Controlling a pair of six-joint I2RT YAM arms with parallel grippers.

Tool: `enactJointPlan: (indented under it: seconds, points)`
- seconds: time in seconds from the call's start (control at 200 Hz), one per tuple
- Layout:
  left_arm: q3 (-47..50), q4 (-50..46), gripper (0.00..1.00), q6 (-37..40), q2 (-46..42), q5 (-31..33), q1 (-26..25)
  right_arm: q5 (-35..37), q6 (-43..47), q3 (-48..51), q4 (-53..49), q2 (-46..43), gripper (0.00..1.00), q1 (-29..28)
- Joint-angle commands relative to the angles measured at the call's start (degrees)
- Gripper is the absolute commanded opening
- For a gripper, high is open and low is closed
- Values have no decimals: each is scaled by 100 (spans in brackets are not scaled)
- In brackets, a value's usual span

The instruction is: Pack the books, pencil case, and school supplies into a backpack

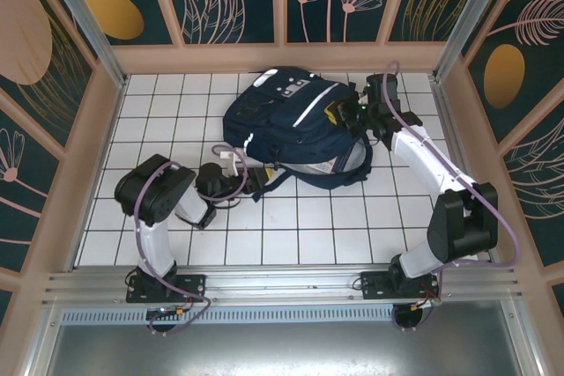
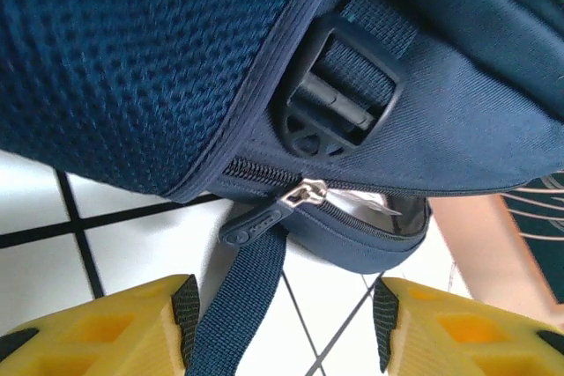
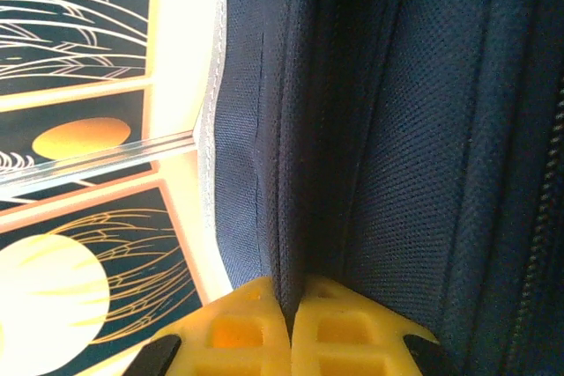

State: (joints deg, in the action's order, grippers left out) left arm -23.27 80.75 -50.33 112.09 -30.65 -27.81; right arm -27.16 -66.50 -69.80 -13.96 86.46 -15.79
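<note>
— What carries everything?
— A table [image 1: 264, 235] topped with white square tiles and dark joints (peach-framed walls close it in on three sides).
— And what lies on it?
— One navy backpack [image 1: 291, 121], resting on the far tiles, a little right of the middle. A dark strap [image 2: 231, 314] runs from it across the tiles toward the near left.

School bag on the tiles: a large navy blue fabric backpack [image 1: 295, 121] with white stripes and a grey patch lies flat toward the back of the white-tiled bench [image 1: 291, 226] — one zipped pocket [image 2: 370, 226] partly open, a dark webbing strap [image 2: 233, 305] trailing nearward.
</note>
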Motion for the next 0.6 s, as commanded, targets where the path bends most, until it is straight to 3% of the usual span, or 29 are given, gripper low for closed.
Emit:
enactJointPlan:
  seconds: [0.0, 0.275, 0.45, 0.596]
  points:
    - [-190, 1568, 58, -941, 463, -552, 0, -312, -257, -386, 429, 24, 0, 40]
    - [-427, 1960, 63, -1558, 988, -532, 4, -334, -489, -444, 579, 47, 0, -18]
    - [-542, 1668, 73, -1670, 1074, -420, 4, -330, -630, -473, 676, 31, 0, -47]
    - [-642, 1592, 74, -1826, 1169, -382, -2, -343, -755, -485, 776, 39, 0, -86]
